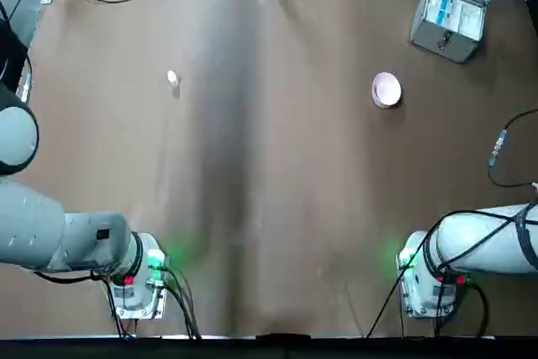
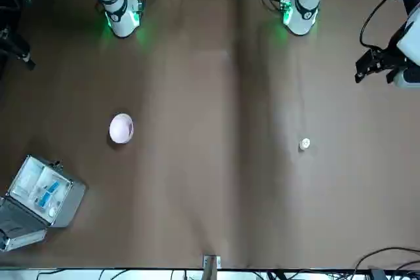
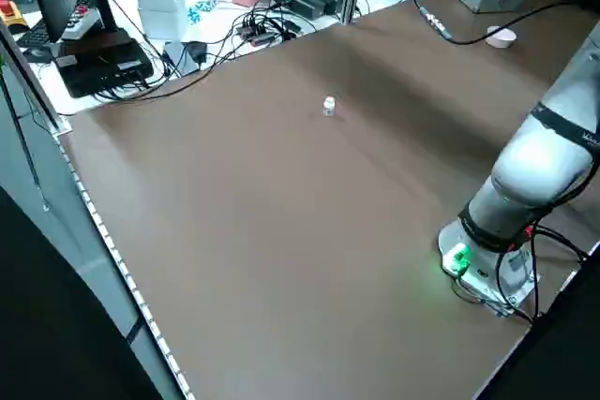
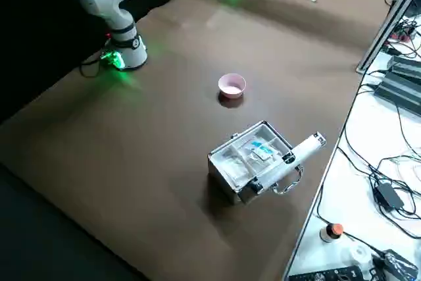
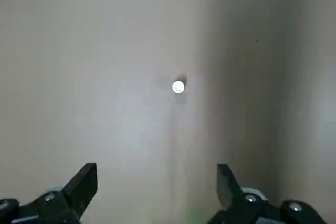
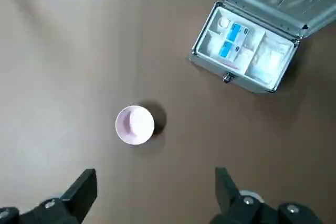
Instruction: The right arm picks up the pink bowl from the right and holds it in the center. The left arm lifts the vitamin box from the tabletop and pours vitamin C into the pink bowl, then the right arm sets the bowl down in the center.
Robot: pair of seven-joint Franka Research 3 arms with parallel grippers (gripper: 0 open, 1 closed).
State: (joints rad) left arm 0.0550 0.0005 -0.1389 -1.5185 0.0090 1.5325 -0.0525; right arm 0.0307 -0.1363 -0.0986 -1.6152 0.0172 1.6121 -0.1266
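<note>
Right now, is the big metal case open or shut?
Open: the grey case has its lid swung back, and the compartments inside, holding blue-marked packets, show plainly.

The bowl point(image 1: 387, 90) sits between the case point(image 1: 454, 13) and right arm point(image 1: 471, 245)

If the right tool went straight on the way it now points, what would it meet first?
Probably the brown tabletop: the right tool, open above it, seems aimed beside the pink bowl, though depth is unclear.
</note>
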